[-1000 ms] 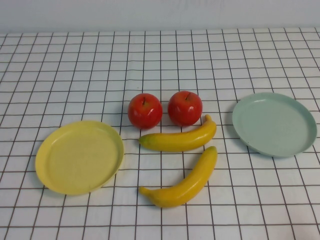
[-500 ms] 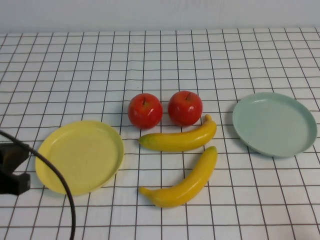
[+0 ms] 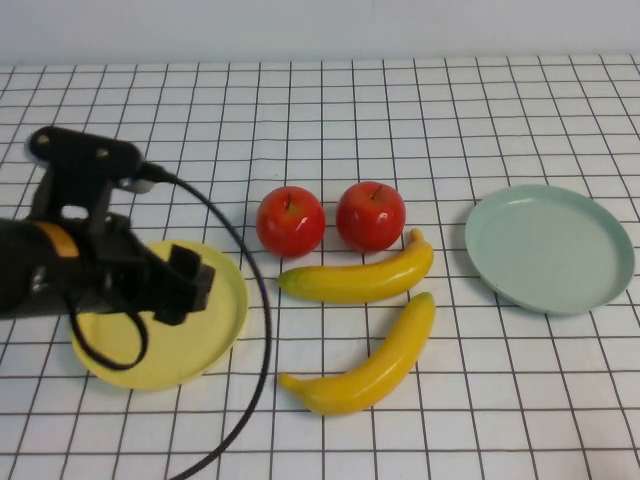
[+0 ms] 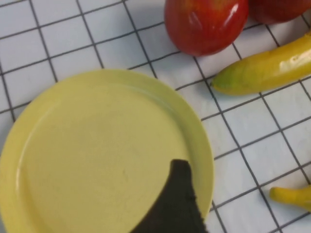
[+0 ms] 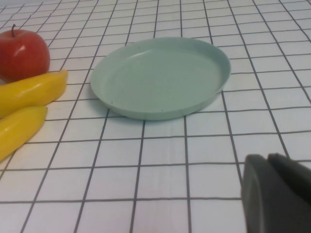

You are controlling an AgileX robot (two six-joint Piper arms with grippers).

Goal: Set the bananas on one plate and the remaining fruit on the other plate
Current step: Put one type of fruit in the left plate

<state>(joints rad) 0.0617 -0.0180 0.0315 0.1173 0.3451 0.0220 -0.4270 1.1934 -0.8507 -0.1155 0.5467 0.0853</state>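
Two red apples (image 3: 290, 222) (image 3: 370, 216) sit side by side at the table's middle. Two yellow bananas (image 3: 358, 280) (image 3: 365, 365) lie just in front of them. The yellow plate (image 3: 232, 300) is at the left and the pale green plate (image 3: 548, 248) at the right, both empty. My left gripper (image 3: 188, 285) hovers over the yellow plate, open and empty, left of the fruit; one finger (image 4: 177, 204) shows over the plate (image 4: 97, 155), with an apple (image 4: 206, 24) and a banana (image 4: 265, 70) beyond. My right gripper (image 5: 267, 160) is shut and empty, near the green plate (image 5: 160, 77), outside the high view.
The table is covered with a white cloth with a black grid (image 3: 400, 120). The left arm's black cable (image 3: 262, 340) loops down past the yellow plate's right side toward the front edge.
My left arm has come in from the front left edge and now reaches over the yellow plate toward the fruit. The fruit and plates have not moved.
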